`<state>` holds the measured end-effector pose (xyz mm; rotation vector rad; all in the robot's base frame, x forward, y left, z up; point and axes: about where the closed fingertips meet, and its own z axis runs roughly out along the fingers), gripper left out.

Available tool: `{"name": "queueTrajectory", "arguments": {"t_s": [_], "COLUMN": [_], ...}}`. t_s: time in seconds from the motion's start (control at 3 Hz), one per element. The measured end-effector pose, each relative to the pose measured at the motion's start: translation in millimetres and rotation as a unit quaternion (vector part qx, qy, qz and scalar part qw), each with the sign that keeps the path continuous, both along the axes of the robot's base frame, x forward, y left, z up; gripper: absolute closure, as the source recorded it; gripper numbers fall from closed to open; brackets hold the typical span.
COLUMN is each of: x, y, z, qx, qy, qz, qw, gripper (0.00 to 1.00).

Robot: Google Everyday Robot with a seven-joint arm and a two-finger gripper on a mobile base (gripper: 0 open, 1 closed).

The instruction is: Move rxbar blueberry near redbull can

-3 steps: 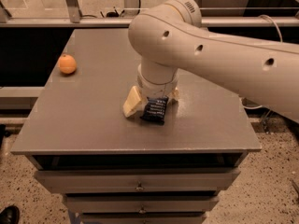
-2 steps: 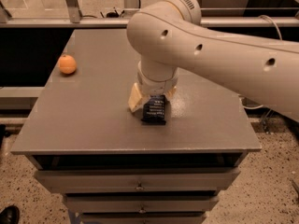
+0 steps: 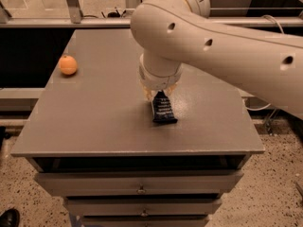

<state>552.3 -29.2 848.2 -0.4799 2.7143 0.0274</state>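
Slightly turned since the earlier frame, the bar (image 3: 164, 110) lies on the bench (image 3: 94, 122), its near end pointing at the front edge with ample room to spare. Its far end sits between the fingers (image 3: 149, 94) of the gripper (image 3: 160, 93), which look clenched on it. The grasp seems made; the carry is left. Farther left sits an orange (image 3: 68, 65). No can shows; the arm may hide it.

Matt grey tabletop (image 3: 94, 119), rxbar blueberry (image 3: 164, 110) wrapper looks a bit glossy, smooth cream plastic gripper (image 3: 160, 93) at its top end.
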Motion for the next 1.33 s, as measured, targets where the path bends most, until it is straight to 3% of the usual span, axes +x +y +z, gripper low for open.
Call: {"name": "queueTrajectory", "arguments": {"t_s": [0.33,0.67,1.0,1.33], "x": [9.6,27.0,27.2,33.1], "y": [-3.6,-28.4,-29.1,-38.3], "z": [23.2,63.0,63.5,69.8], "qx": [0.006,-0.018,-0.020,-0.045], "qy": [-0.032,-0.088,-0.092,-0.140], "qz": [0.019,0.055,0.056,0.067], "qw": [0.9993,0.9944,0.9940,0.9868], "gripper": [1.00,1.00,1.00,1.00]}}
